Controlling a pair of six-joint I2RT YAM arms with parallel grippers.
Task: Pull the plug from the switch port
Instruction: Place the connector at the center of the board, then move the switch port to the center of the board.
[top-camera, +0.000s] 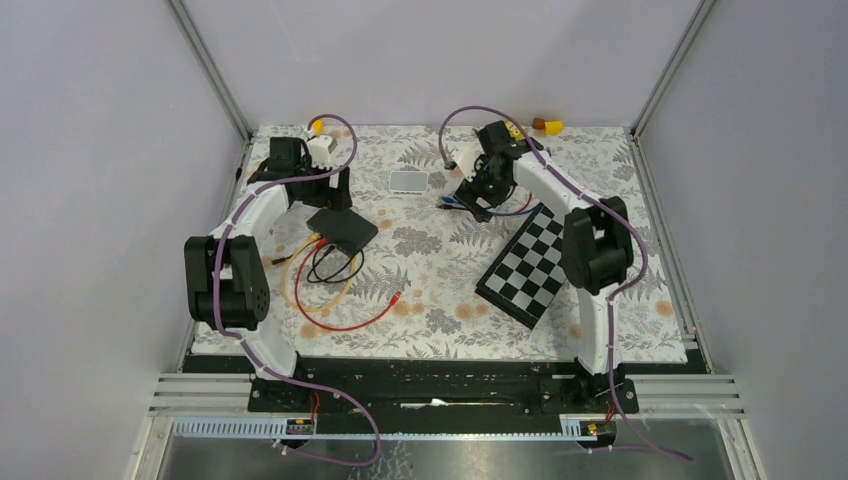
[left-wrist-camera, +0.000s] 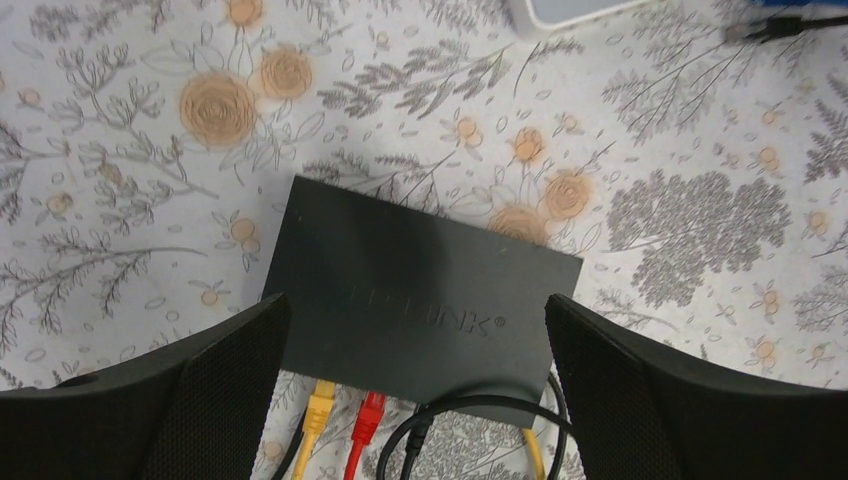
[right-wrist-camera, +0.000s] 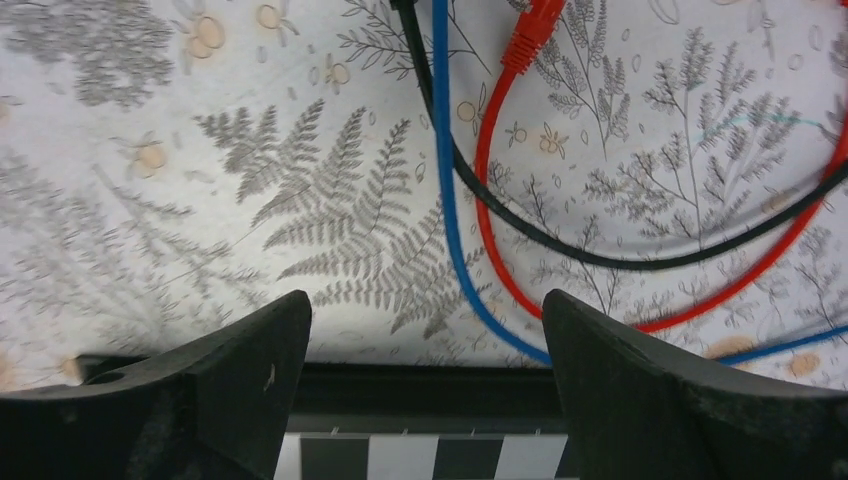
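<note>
Nearest, a yellow plug (left-wrist-camera: 320, 400) and a red plug (left-wrist-camera: 369, 412) sit in the near edge of the black switch (left-wrist-camera: 420, 270), with the left gripper (left-wrist-camera: 415, 310) spread wide and empty above it. Across the table, the right gripper (right-wrist-camera: 425, 300) hangs wide and empty over loose cables (right-wrist-camera: 445, 200).

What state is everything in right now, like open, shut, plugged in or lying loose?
Left tool, open, holding nothing.
Right tool, open, holding nothing.
Switch, lying flat on the table.
Yellow plug, in its switch port.
Red plug, in its switch port.
Blue cable, loose on the table.
</note>
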